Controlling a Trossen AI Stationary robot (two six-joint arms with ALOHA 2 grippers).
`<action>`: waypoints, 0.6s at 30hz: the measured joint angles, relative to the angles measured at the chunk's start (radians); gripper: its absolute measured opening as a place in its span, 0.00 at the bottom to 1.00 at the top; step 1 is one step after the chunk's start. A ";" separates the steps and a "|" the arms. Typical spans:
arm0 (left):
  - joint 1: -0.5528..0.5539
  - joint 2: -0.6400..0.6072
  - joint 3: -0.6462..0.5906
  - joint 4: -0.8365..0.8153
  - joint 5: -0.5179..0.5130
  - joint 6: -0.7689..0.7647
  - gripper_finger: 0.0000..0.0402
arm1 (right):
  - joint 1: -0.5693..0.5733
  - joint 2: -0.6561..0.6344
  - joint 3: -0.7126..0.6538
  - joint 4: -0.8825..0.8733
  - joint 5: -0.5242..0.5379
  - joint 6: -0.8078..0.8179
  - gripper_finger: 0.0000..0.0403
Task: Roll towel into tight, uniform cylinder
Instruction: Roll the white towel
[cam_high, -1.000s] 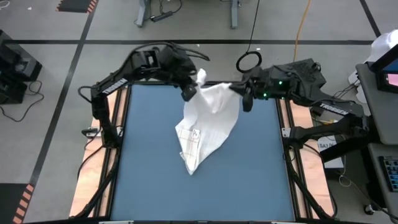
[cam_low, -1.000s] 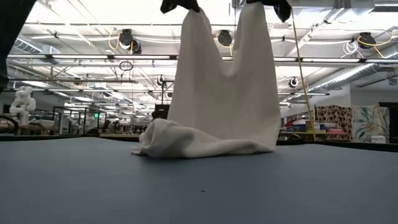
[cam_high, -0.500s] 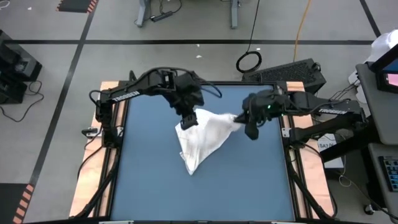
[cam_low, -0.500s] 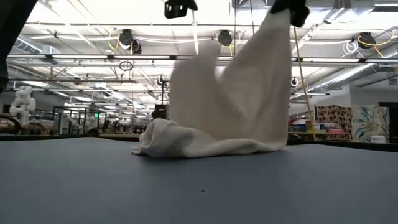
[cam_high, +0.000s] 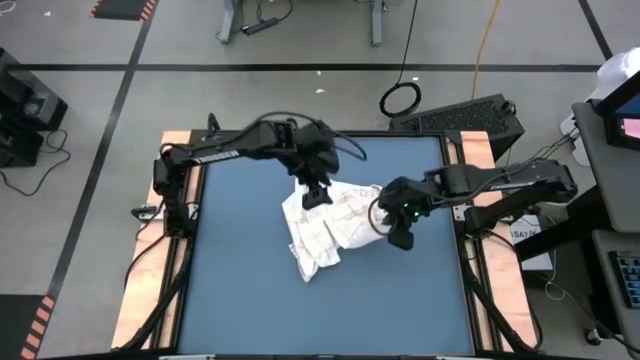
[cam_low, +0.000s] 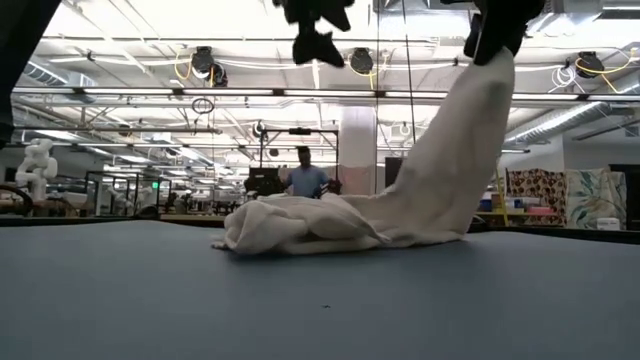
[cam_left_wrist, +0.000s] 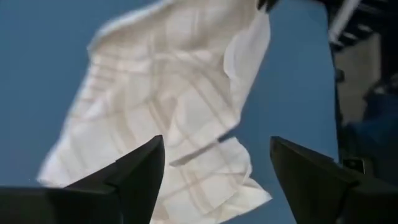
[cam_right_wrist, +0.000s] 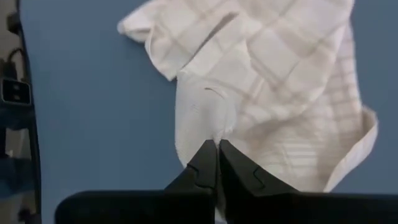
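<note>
A matte blue table (cam_high: 240, 290), edged by pale wooden side boards and dark frame rails, fills the centre of the high view; around it lies grey concrete floor marked with black tape lines, a coiled black cable (cam_high: 400, 99) at upper centre and an orange cord running off the top edge. In the low view the room behind is a wide workshop with white ceiling trusses, hanging lamps and shelving, and a person (cam_low: 304, 178) stands far off at centre. White "TROSSEN" lettering can be made out on the left arm's link in the high view; no other writing is legible.

The towel (cam_high: 325, 225), white with faint grid lines, lies crumpled at the table's centre, one corner drawn up toward the upper right of the low view. The right gripper (cam_high: 392, 222) pinches that corner, fingers closed on the cloth. The left gripper (cam_high: 317, 193) hangs above the towel's upper edge, fingers spread, holding nothing.
</note>
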 joint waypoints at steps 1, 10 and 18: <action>-0.005 -0.001 -0.042 0.019 0.006 0.009 0.71 | 0.005 0.010 0.000 -0.001 0.000 0.003 0.00; -0.044 -0.001 -0.341 0.122 0.020 0.056 0.64 | 0.021 0.056 0.000 -0.011 0.025 0.013 0.00; -0.058 0.000 -0.446 0.349 -0.085 0.038 0.63 | 0.021 0.023 0.000 -0.035 0.037 0.016 0.00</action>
